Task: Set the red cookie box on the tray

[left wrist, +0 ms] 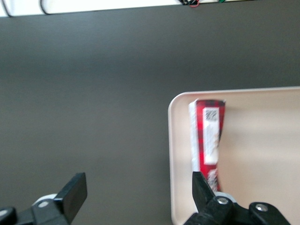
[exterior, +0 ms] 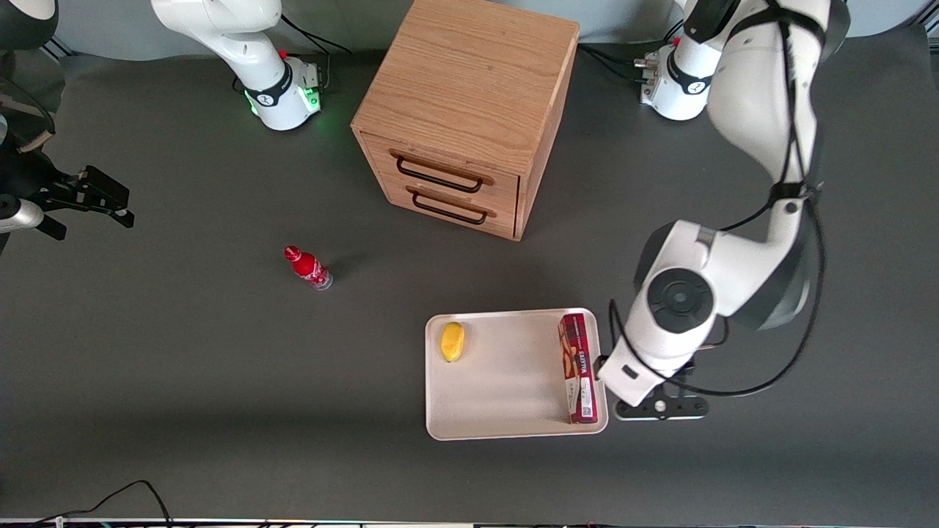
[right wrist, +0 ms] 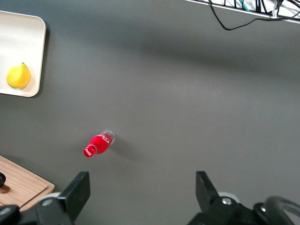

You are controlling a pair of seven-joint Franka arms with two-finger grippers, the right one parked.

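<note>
The red cookie box [exterior: 578, 367] lies flat in the cream tray [exterior: 506, 381], along the rim at the working arm's end. In the left wrist view the red cookie box [left wrist: 207, 138] runs lengthwise just inside the rim of the tray [left wrist: 174, 154]. My gripper [exterior: 660, 405] hangs just outside that rim, beside the box, mostly hidden under its own wrist in the front view. The gripper [left wrist: 139, 190] is open wide, with only dark mat and the tray's edge between its fingers. One fingertip [left wrist: 201, 186] shows over the box's near end; the box is free of the gripper.
A yellow lemon [exterior: 452, 341] sits in the tray at its other end. A small red bottle [exterior: 308, 267] lies on the mat toward the parked arm's end. The wooden drawer cabinet [exterior: 469, 117] stands farther from the front camera than the tray.
</note>
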